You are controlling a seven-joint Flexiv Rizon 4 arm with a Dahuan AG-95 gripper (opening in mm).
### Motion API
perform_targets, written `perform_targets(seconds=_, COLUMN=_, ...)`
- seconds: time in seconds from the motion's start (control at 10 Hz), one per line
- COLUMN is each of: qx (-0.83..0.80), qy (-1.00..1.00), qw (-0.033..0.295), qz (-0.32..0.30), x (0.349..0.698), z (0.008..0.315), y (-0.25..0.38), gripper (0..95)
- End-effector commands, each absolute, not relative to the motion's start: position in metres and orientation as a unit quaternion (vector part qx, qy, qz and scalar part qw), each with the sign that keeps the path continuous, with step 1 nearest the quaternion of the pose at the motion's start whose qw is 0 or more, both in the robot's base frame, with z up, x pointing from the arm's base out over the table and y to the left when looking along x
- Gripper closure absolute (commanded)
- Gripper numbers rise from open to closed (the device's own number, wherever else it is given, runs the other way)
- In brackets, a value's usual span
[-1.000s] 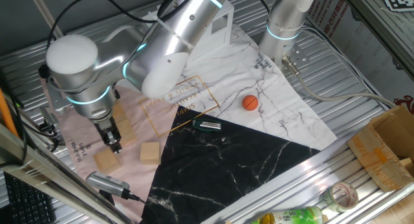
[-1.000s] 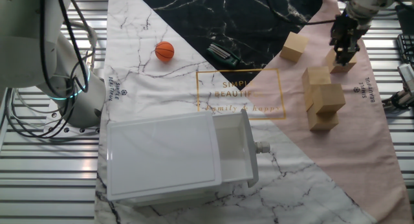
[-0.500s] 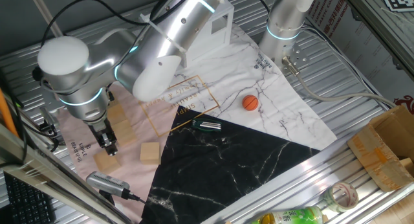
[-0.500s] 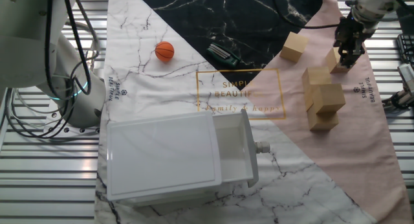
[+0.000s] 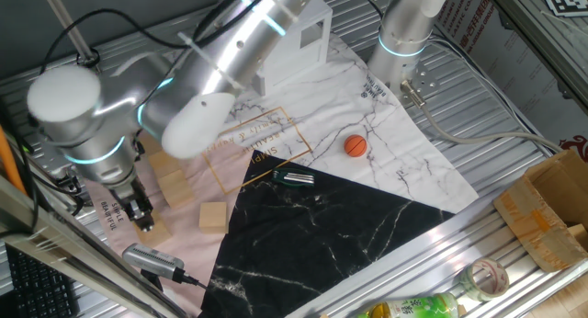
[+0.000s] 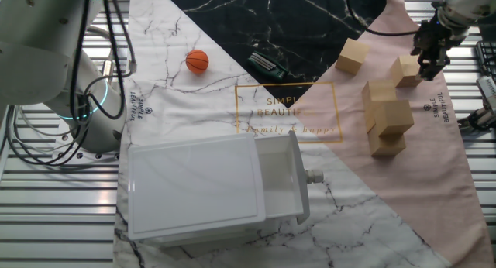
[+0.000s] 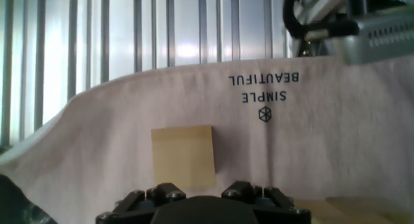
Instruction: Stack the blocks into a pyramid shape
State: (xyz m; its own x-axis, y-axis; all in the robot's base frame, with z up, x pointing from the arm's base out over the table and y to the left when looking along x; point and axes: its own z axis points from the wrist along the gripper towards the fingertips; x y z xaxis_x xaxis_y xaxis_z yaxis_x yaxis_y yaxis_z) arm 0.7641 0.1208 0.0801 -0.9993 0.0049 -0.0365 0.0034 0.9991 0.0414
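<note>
I see the gripper (image 6: pixel 431 57) low over the pink part of the cloth (image 6: pixel 434 156), right beside one block (image 6: pixel 405 70). Its fingers are about half open with nothing between them, but I cannot tell whether they touch that block.

In the hand view, a single block (image 7: pixel 183 156) lies flat on the cloth just ahead of the gripper (image 7: pixel 197 199), whose fingertips are at the bottom of the frame. That view lets me read "SIMPLE BEAUTIFUL" printed upside down under a small cube logo, with a grey device (image 7: pixel 362 31) at the cloth's far edge.

The other fixed view shows what the rest do not: a second loose block (image 6: pixel 353 56) near the black marble patch, and a cluster (image 6: pixel 386 117) of blocks stacked two high, near the gripper. I cannot count the cluster exactly. It also shows the white drawer box (image 6: pixel 209 189), the orange ball (image 6: pixel 197 61) and a gold frame reading "SIMPLE BEAUTIFUL", with a smaller line below I can only partly read.

In one fixed view the arm (image 5: pixel 184 88) hides much of the cluster; the gripper (image 5: pixel 142 215) stands by a block (image 5: pixel 157 233), another block (image 5: pixel 213 216) just beside.
</note>
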Motion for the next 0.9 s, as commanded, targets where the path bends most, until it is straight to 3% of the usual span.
perform_targets(seconds=0.1, qx=0.003, qy=1.000, qw=0.024, qz=0.020, x=0.760, z=0.078, y=0.124, gripper=38.0)
perform_targets(seconds=0.9, qx=0.008, qy=1.000, qw=0.028, qz=0.013, x=0.763, z=0.075, y=0.135, gripper=38.0)
